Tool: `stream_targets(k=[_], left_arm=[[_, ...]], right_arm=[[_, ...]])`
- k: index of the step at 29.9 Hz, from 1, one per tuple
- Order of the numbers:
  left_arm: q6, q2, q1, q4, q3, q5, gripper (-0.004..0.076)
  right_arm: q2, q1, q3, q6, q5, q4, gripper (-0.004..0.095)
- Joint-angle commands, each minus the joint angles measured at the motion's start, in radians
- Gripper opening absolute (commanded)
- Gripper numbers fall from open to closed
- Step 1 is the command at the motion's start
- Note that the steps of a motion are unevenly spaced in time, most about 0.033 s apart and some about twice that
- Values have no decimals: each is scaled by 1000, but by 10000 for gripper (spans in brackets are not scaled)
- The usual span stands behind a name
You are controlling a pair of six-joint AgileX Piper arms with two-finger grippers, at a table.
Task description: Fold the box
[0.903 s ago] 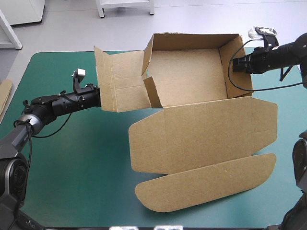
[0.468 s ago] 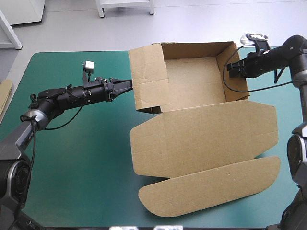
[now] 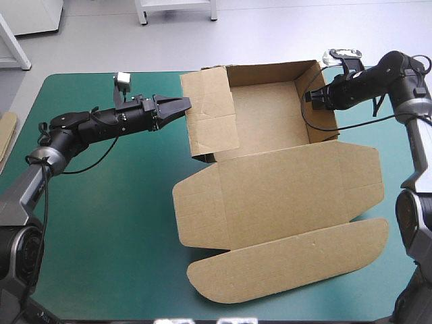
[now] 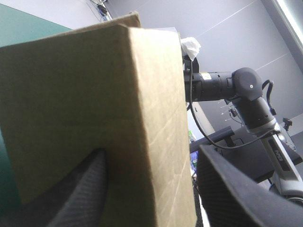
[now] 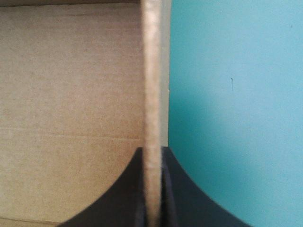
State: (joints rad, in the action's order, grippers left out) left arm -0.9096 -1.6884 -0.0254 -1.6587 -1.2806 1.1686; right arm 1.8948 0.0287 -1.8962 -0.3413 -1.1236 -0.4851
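Observation:
The brown box (image 3: 270, 115) stands as an open tray at the table's far side. Its lid (image 3: 277, 196) lies flat toward the front and ends in a rounded flap (image 3: 290, 263). The left wall (image 3: 209, 115) stands raised. My left gripper (image 3: 181, 105) is open at that wall's outer face. In the left wrist view the wall (image 4: 85, 94) fills the space between the spread fingers of the left gripper (image 4: 150, 151). My right gripper (image 3: 312, 96) is shut on the right wall. The right wrist view shows the wall's edge (image 5: 151, 71) pinched in that gripper (image 5: 152, 151).
An edge of more brown board (image 3: 7, 131) shows at the table's left edge. Bare teal-green cover (image 3: 101, 223) lies left of and in front of the lid. The lid's right end reaches close to the table's right edge.
The left wall, earlier splayed outward, now stands upright. My left gripper has moved right and toward the far side against it. The box and right gripper have shifted slightly left.

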Motion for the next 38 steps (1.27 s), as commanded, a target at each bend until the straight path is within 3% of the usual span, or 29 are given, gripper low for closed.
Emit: stream_targets(k=[1, 17, 23, 32, 38], left_arm=[[41, 43, -31, 1, -55, 6, 420], [478, 43, -174, 761, -292, -144, 425], [640, 42, -233, 1025, -363, -201, 424], [829, 8, -286, 1334, -457, -169, 417], [893, -39, -316, 1461, -541, -111, 361]], right_arm=[[-57, -10, -28, 41, 35, -56, -13], [-57, -151, -28, 232, 87, 127, -6], [-57, -177, -28, 284, 81, 126, -1], [-57, -206, -32, 302, 76, 109, 1], [-57, -225, -32, 322, 85, 132, 1]])
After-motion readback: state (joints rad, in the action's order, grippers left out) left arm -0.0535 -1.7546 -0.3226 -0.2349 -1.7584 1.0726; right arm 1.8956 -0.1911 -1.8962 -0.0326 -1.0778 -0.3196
